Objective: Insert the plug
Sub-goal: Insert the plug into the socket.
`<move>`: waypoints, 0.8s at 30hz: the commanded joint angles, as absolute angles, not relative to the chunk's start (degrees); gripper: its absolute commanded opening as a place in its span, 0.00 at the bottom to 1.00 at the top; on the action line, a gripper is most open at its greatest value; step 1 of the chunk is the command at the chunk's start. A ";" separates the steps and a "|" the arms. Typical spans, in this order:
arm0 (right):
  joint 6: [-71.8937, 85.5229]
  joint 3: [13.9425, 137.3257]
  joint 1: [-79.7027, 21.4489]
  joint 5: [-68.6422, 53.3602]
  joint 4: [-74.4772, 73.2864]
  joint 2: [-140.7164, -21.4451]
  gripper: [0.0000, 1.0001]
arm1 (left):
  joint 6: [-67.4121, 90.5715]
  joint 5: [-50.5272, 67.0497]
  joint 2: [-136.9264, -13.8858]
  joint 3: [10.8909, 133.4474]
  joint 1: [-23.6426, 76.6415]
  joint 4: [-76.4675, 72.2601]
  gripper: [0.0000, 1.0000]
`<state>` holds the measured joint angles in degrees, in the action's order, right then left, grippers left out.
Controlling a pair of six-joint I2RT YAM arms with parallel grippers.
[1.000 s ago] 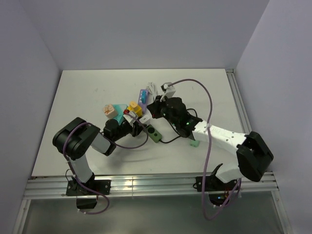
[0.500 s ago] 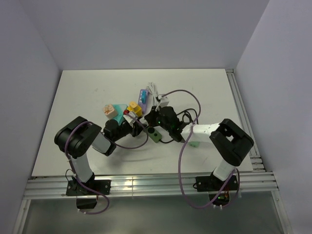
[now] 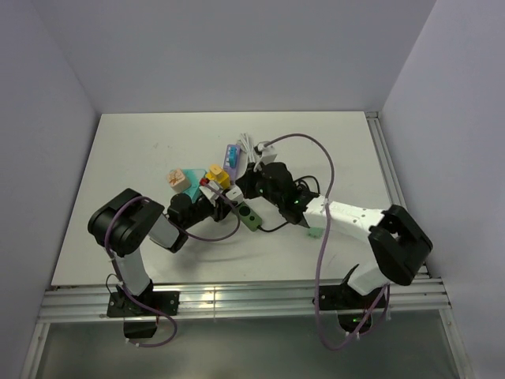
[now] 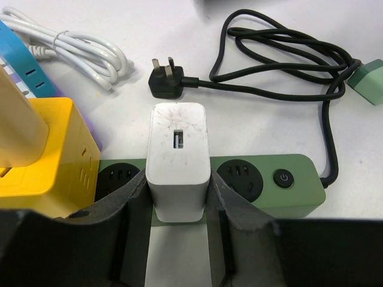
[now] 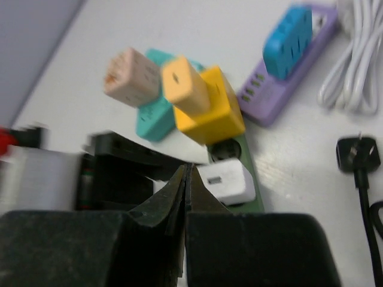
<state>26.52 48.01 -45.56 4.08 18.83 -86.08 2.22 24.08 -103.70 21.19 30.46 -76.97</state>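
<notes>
A white plug (image 4: 178, 158) stands on the green power strip (image 4: 287, 191), between two of its black sockets. My left gripper (image 4: 178, 186) is shut on the white plug, with a finger pressed on each side. In the top view the plug (image 3: 235, 194) sits towards the far-left end of the strip (image 3: 252, 215), with my left gripper (image 3: 224, 202) beside it. My right gripper (image 5: 187, 170) is shut and empty. It hovers just above and beside the plug (image 5: 224, 181). It also shows in the top view (image 3: 245, 184).
A yellow cube adapter (image 4: 42, 155) stands on the strip's left end. Behind it lie a purple strip with a blue adapter (image 5: 287, 54), a teal block (image 5: 157, 116) and a pink adapter (image 5: 128, 75). A white cable coil (image 4: 78, 48), a black plug with cord (image 4: 164, 81) and a small green adapter (image 4: 368, 75) lie nearby.
The right arm's elbow swung in towards the middle and back out to the right. Its gripper stayed over the strip by the white plug. The left arm has not moved.
</notes>
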 commanded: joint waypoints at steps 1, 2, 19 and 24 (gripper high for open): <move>23.38 53.17 -46.41 5.89 15.91 -79.29 0.00 | 2.20 24.96 -103.62 21.80 30.67 -82.70 0.00; 23.12 53.26 -46.58 6.06 15.73 -78.49 0.00 | 2.20 25.05 -103.88 21.88 30.59 -82.79 0.00; 28.83 38.58 -46.85 4.39 30.59 -93.79 0.00 | 2.02 25.05 -103.10 21.09 30.59 -82.88 0.00; 27.16 40.25 -47.28 6.24 26.55 -88.60 0.00 | 2.02 24.96 -102.66 20.92 30.67 -82.79 0.00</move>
<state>28.64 40.53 -46.52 5.13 32.29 -91.61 1.28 24.16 -103.70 20.86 30.46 -76.66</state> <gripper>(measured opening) 0.004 0.399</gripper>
